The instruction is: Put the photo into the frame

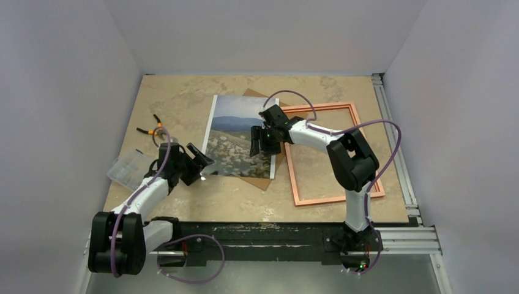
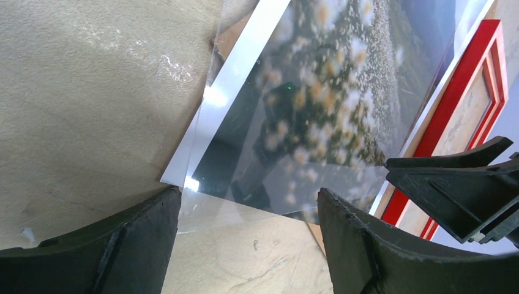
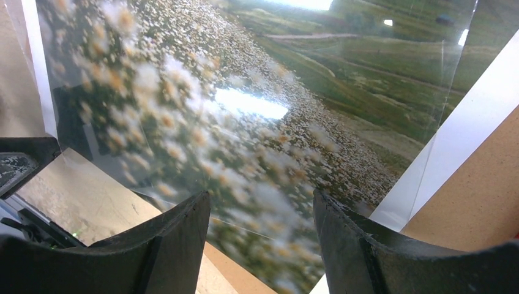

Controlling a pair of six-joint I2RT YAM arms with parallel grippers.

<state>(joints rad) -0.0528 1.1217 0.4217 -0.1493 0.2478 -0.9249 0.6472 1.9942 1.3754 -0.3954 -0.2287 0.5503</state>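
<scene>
Photo (image 1: 242,136) on brown board (image 1: 262,180) beside red frame (image 1: 339,198), outside it; left fingers (image 2: 122,245) and right fingers (image 3: 165,245) apart, empty.

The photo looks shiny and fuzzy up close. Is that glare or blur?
Both. Right wrist view: a white glare patch sits on the photo, and its flowers are out of focus. Left wrist view: a bright glint at its near corner and a dark reflection across it. Top view: no obvious glare, evenly lit.
</scene>
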